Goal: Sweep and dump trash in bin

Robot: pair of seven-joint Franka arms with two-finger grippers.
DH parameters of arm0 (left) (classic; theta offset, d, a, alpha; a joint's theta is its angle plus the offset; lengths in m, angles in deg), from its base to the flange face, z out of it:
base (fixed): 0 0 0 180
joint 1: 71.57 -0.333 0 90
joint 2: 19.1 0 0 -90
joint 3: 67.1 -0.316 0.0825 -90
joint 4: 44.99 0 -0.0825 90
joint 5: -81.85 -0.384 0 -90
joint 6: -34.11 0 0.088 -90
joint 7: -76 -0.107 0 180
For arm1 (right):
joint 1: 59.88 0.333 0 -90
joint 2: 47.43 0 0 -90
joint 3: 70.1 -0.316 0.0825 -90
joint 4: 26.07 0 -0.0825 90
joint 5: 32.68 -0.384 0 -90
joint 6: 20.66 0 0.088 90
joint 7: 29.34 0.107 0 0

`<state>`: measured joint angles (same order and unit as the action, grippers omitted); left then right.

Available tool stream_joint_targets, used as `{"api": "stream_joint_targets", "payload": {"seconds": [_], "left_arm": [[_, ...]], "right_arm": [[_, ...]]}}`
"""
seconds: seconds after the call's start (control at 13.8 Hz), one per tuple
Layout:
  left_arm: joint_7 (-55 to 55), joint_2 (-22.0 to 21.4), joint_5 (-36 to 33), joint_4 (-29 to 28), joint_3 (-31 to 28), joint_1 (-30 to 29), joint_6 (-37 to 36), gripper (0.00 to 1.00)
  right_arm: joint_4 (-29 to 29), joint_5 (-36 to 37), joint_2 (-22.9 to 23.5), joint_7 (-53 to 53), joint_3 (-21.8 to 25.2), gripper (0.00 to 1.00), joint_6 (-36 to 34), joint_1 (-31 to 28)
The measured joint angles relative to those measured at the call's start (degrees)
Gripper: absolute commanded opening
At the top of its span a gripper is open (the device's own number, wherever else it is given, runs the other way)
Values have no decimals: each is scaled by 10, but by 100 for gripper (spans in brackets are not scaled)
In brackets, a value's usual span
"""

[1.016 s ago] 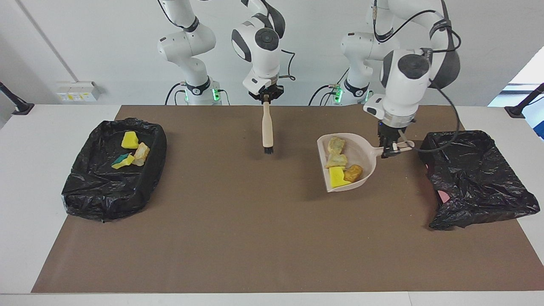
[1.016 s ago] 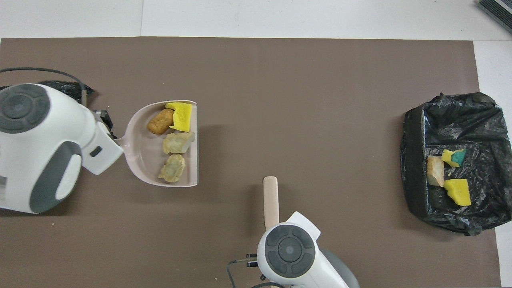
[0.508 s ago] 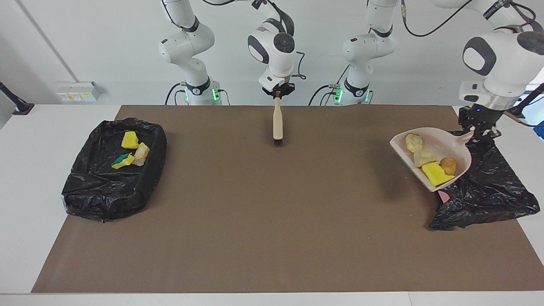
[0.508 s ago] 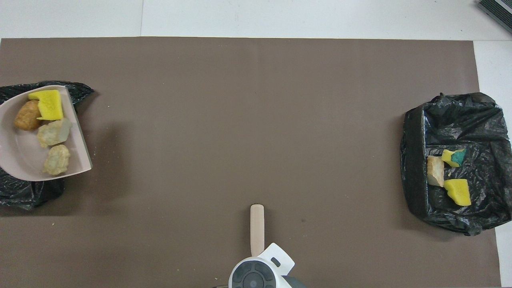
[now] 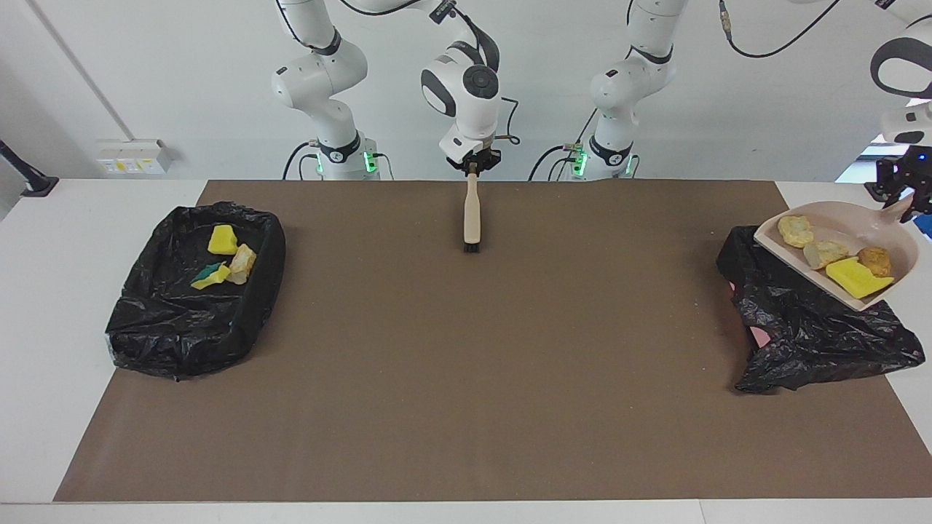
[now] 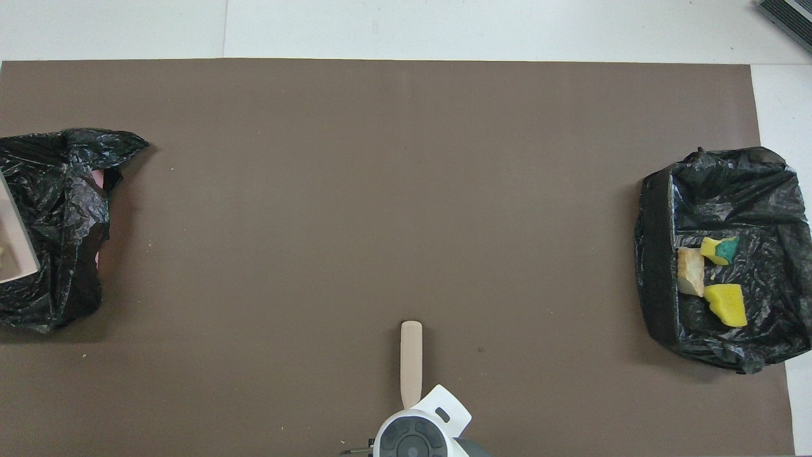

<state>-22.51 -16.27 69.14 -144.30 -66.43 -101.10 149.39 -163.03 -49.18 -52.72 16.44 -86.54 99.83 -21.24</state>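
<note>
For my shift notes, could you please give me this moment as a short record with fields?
left gripper: shut on the dustpan handle, over the bin at its end of the table
dustpan: raised, tilted, holding four foam chunks
bin under dustpan: black-bagged
right gripper: shut on the brush, bristles down
other bin: three chunks inside

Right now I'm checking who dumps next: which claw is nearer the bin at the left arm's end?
Left. The left claw holds the dustpan over that bin. The right claw holds the brush mid-table.
</note>
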Motion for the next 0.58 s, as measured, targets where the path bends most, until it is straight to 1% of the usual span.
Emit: {"api": "stream_joint_targets", "payload": {"seconds": [0.07, 0.15, 0.22, 0.29, 0.36, 0.58], "left_arm": [[-8, 18, -25, 20, 0, -8, 0, 0], [-13, 37, -53, 38, 0, -14, 4, 0], [-15, 52, -83, 51, 0, -17, 13, 0], [-15, 63, -119, 59, 1, -17, 22, 0], [-14, 70, -158, 62, 3, -17, 26, 0], [-14, 78, -228, 62, 6, -16, 27, 0]], "right_arm": [[-4, 0, 0, 0, 0, 38, 3, 2], [-6, 0, 0, 0, 0, 79, 3, 3], [-7, 2, 0, -2, 0, 79, 3, 3], [-7, 6, 0, -4, 0, 82, 3, 3], [-8, 11, 0, -7, 0, 100, 3, 4], [-2, 35, 0, -9, 0, 100, 7, 4]]}}
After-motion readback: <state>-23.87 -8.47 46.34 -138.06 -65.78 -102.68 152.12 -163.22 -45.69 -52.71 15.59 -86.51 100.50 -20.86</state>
